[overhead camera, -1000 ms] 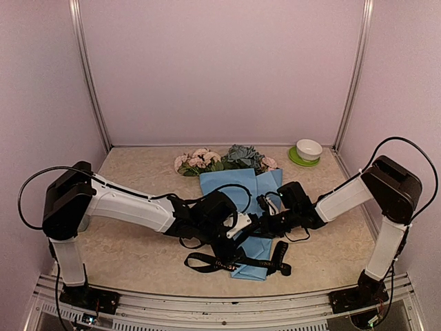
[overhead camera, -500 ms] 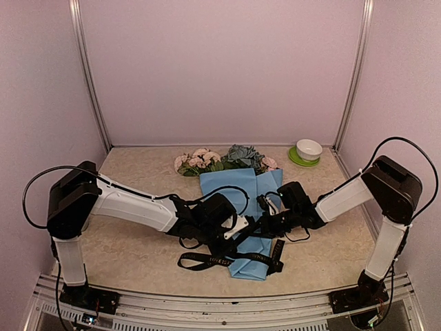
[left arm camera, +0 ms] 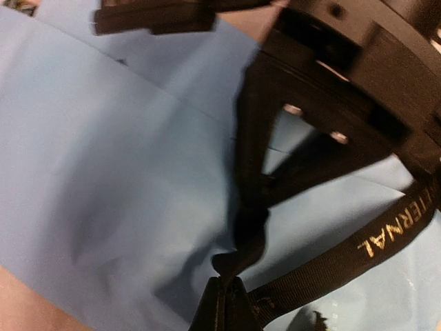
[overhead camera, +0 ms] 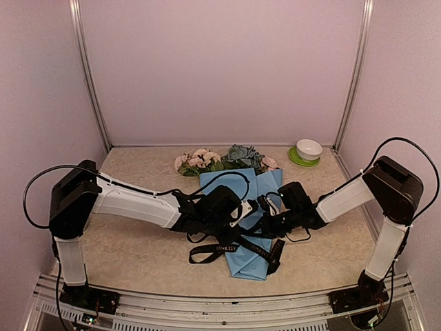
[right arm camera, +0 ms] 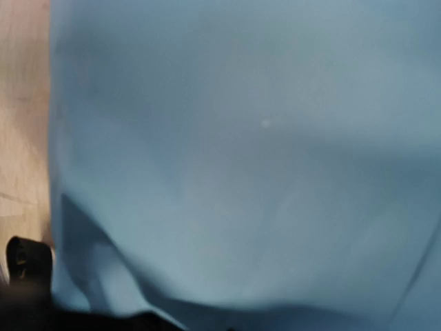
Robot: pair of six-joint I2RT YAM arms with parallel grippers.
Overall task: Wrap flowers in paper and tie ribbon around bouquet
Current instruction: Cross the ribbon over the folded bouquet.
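Observation:
The flowers (overhead camera: 224,160), pink and blue-grey, lie at the back of the table, their stems inside the light blue paper (overhead camera: 249,256) that forms the bouquet. The black ribbon (overhead camera: 219,249) with gold lettering (left arm camera: 386,234) crosses the paper's lower half. In the left wrist view my left gripper (left arm camera: 225,288) is shut, pinching a twisted strand of the ribbon. That strand runs up to my right gripper (left arm camera: 256,196), whose black fingers come together on it over the paper. The right wrist view is filled with paper (right arm camera: 241,152), with a ribbon loop (right arm camera: 27,256) at its left edge.
A white bowl on a green saucer (overhead camera: 308,150) stands at the back right corner. Both arms meet over the middle of the table, and black cables loop beside them. Metal frame posts stand at the back corners.
My left gripper has closed from wide open onto the ribbon and shifted toward the back of the table. The ribbon's loose ends were pulled in toward the paper. The right arm held still.

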